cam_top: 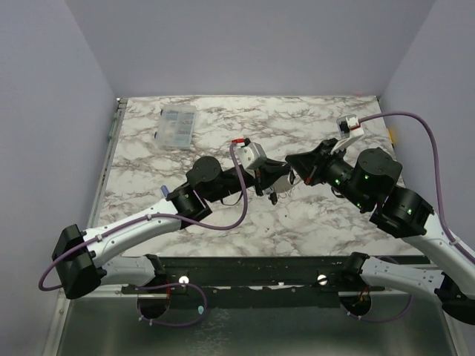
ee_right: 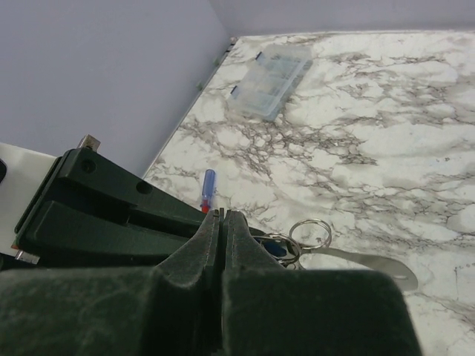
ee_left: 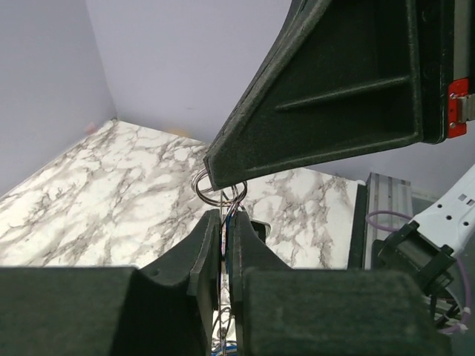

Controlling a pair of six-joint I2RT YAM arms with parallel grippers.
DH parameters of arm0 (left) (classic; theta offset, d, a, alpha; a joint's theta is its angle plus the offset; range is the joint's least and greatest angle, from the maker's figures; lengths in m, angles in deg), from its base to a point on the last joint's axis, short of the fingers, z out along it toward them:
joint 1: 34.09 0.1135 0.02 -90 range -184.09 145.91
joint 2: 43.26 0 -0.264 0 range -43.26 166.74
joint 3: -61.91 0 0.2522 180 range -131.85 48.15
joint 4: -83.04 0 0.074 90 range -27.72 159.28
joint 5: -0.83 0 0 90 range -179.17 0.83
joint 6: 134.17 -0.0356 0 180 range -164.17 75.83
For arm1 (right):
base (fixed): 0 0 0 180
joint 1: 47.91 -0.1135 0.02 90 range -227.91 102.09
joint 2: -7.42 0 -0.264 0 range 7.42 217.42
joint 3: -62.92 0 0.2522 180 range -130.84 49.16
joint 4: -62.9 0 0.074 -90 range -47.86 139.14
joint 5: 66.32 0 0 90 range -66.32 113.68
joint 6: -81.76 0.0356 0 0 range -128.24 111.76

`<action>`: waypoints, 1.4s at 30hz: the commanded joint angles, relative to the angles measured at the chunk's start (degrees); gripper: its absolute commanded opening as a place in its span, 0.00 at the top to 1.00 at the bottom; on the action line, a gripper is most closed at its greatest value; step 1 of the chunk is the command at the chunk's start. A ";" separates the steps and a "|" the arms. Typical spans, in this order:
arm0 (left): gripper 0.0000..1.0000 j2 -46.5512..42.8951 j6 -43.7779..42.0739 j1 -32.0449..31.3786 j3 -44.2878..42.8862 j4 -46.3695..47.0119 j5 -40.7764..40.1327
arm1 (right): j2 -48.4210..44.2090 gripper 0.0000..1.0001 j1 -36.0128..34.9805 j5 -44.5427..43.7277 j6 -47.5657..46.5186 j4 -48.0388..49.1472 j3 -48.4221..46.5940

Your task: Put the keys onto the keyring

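Both arms meet above the middle of the desk [cam_top: 312, 119]; the right pincer [ee_right: 223, 216] is clenched, its tip at the top rim of the keyring [ee_right: 312, 220], seemingly steadying it, though whether it truly grips is hidden; the left pincer [ee_left: 225, 219], reaching from the near left, clamps a thin key [ee_left: 225, 231] just below the ring, presumably to feed it onto the coil

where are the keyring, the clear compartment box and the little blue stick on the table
keyring [ee_right: 313, 220], right wrist view, top of its rim
clear compartment box [ee_right: 271, 81], right wrist view, middle of its lid
little blue stick [ee_right: 208, 185], right wrist view, its blue shaft
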 commanded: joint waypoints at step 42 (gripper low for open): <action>1.00 -4.99 6.94 0.33 7.77 7.33 1.37 | 3.52 0.55 -0.18 8.79 -6.13 -11.89 -8.12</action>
